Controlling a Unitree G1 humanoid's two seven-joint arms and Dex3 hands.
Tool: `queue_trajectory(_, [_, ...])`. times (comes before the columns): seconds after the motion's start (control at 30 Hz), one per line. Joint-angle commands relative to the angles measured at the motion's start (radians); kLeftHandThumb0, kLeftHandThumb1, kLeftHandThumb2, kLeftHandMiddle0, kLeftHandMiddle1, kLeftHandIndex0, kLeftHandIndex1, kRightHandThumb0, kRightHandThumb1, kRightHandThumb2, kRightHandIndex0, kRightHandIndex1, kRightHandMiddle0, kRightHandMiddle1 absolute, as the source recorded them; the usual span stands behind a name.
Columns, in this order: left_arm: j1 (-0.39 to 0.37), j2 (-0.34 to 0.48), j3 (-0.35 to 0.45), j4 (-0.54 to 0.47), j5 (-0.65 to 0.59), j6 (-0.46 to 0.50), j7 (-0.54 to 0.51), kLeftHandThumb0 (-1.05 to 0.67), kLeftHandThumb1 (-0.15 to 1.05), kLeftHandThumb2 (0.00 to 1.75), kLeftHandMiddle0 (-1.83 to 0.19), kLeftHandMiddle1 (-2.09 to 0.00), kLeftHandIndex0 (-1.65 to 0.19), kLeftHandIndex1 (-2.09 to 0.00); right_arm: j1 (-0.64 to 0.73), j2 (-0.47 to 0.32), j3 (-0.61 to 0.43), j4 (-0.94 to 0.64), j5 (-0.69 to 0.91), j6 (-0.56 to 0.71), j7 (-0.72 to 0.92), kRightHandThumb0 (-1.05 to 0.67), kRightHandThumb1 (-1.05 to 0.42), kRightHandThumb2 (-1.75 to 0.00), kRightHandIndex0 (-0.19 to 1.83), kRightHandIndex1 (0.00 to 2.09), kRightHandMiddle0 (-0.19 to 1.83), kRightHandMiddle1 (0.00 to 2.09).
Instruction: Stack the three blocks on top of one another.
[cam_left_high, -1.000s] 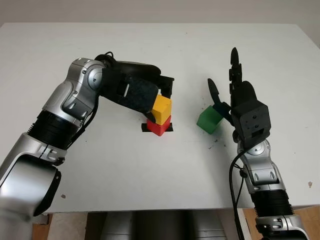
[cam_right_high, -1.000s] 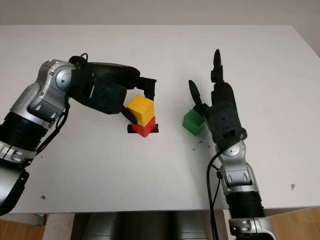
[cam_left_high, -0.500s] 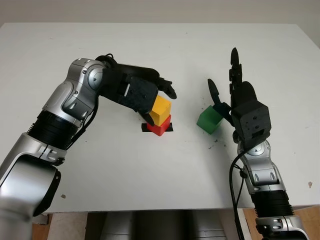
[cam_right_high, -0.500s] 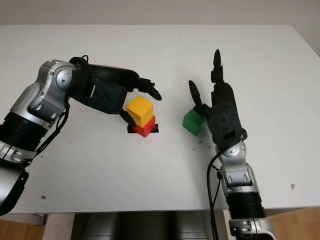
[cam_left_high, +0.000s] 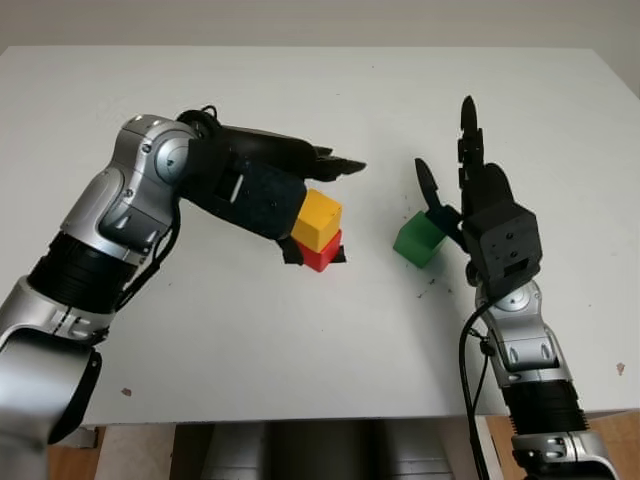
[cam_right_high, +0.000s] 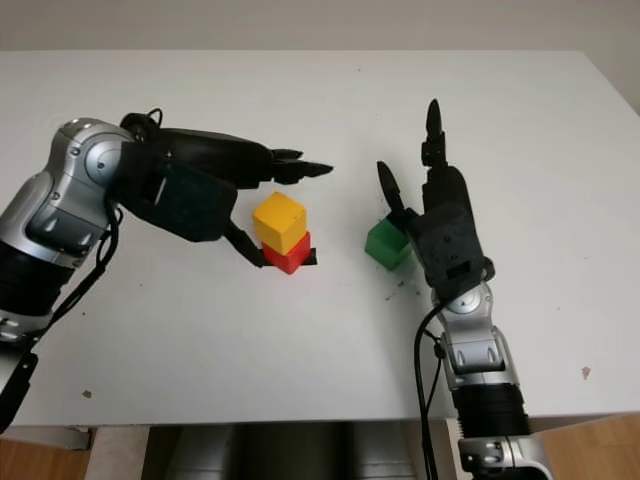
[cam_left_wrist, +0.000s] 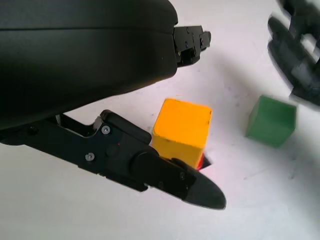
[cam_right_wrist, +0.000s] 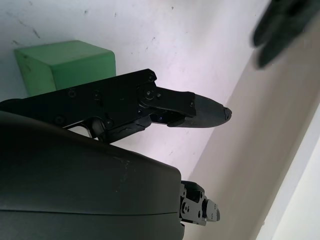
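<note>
Two blocks are stacked mid-table: the yellow block (cam_left_high: 320, 219) on the red block (cam_left_high: 322, 255). An open left hand (cam_left_high: 300, 190) is noted beside them, holding nothing. The green block (cam_left_high: 419, 239) lies just beside the open right hand (cam_left_high: 470, 190), judged nearer.

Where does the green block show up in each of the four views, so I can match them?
Left eye view: green block on the table, beside the right hand.
Right eye view: green block, again beside that hand.
Left wrist view: green block, beyond the yellow block.
Right wrist view: green block, behind a black finger.
Shared landmark: the yellow block on the red block, seen in both eye views and the left wrist view.
</note>
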Motion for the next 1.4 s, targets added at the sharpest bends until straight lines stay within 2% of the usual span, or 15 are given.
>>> queue_trajectory(0.0, [0.032, 0.039, 0.075, -0.045, -0.052, 0.039, 0.004, -0.90, 1.03, 0.17, 0.19, 0.00, 0.19, 0.00, -0.012, -0.024, -0.008, -0.035, -0.004, 0.012, 0.011, -0.61, -1.05, -0.54, -0.13, 0.06, -0.11, 0.06])
queue_trajectory(0.13, [0.146, 0.058, 0.217, -0.114, -0.151, 0.103, 0.089, -0.95, 1.05, 0.42, 0.19, 0.00, 0.19, 0.00, -0.034, -0.054, -0.017, -0.045, 0.020, -0.011, 0.060, -0.62, -1.05, -0.55, -0.13, 0.06, -0.12, 0.06])
queue_trajectory(0.17, [0.174, 0.058, 0.244, -0.130, -0.170, 0.115, 0.115, -0.95, 1.05, 0.54, 0.19, 0.00, 0.19, 0.00, -0.041, -0.059, -0.021, -0.047, 0.031, -0.009, 0.075, -0.62, -1.05, -0.54, -0.13, 0.06, -0.12, 0.05])
queue_trajectory(0.27, [0.274, 0.034, 0.330, -0.164, -0.220, 0.118, 0.222, -0.91, 1.05, 0.68, 0.19, 0.00, 0.19, 0.00, -0.078, -0.107, -0.025, -0.042, 0.056, -0.011, 0.154, -0.66, -1.05, -0.52, -0.11, 0.07, -0.09, 0.07])
queue_trajectory(0.4, [0.373, -0.029, 0.414, -0.180, -0.296, 0.111, 0.363, -0.87, 1.05, 0.67, 0.19, 0.00, 0.19, 0.00, -0.117, -0.176, -0.033, -0.031, 0.091, -0.018, 0.269, -0.69, -1.05, -0.42, -0.05, 0.10, -0.04, 0.08])
queue_trajectory(0.53, [0.467, -0.124, 0.478, -0.189, -0.363, 0.112, 0.514, -0.83, 1.05, 0.63, 0.19, 0.00, 0.19, 0.00, -0.175, -0.250, -0.050, -0.022, 0.170, 0.010, 0.420, -0.62, -1.02, -0.14, -0.04, 0.09, -0.01, 0.09])
queue_trajectory(0.67, [0.535, -0.169, 0.494, -0.165, -0.384, 0.094, 0.607, -0.82, 1.05, 0.64, 0.19, 0.00, 0.19, 0.00, -0.230, -0.336, -0.043, -0.011, 0.179, 0.040, 0.531, -0.51, -0.89, -0.04, 0.01, 0.10, 0.05, 0.11])
queue_trajectory(0.8, [0.593, -0.209, 0.503, -0.095, -0.413, 0.043, 0.657, -0.82, 1.05, 0.65, 0.19, 0.00, 0.19, 0.00, -0.294, -0.420, -0.023, 0.026, 0.160, 0.032, 0.626, -0.42, -0.75, -0.03, 0.19, 0.16, 0.25, 0.14])
queue_trajectory(0.97, [0.632, -0.257, 0.489, -0.036, -0.428, -0.013, 0.700, -0.81, 1.05, 0.67, 0.19, 0.00, 0.19, 0.00, -0.368, -0.500, 0.033, 0.039, 0.090, 0.047, 0.710, -0.41, -0.69, -0.04, 0.34, 0.16, 0.40, 0.10])
queue_trajectory(1.07, [0.637, -0.299, 0.487, -0.020, -0.450, -0.024, 0.733, -0.82, 1.05, 0.67, 0.19, 0.00, 0.19, 0.00, -0.401, -0.550, 0.078, 0.055, 0.021, -0.021, 0.748, -0.43, -0.67, -0.05, 0.43, 0.16, 0.48, 0.09])
queue_trajectory(1.17, [0.647, -0.331, 0.477, -0.008, -0.458, -0.037, 0.760, -0.84, 1.05, 0.68, 0.19, 0.00, 0.19, 0.00, -0.431, -0.617, 0.139, 0.046, -0.085, -0.111, 0.786, -0.53, -0.68, -0.06, 0.49, 0.14, 0.56, 0.08])
queue_trajectory(1.37, [0.646, -0.353, 0.464, -0.008, -0.462, -0.035, 0.790, -0.85, 1.05, 0.68, 0.19, 0.00, 0.19, 0.00, -0.417, -0.665, 0.166, 0.009, -0.176, -0.228, 0.795, -0.57, -0.67, -0.05, 0.56, 0.12, 0.63, 0.08])
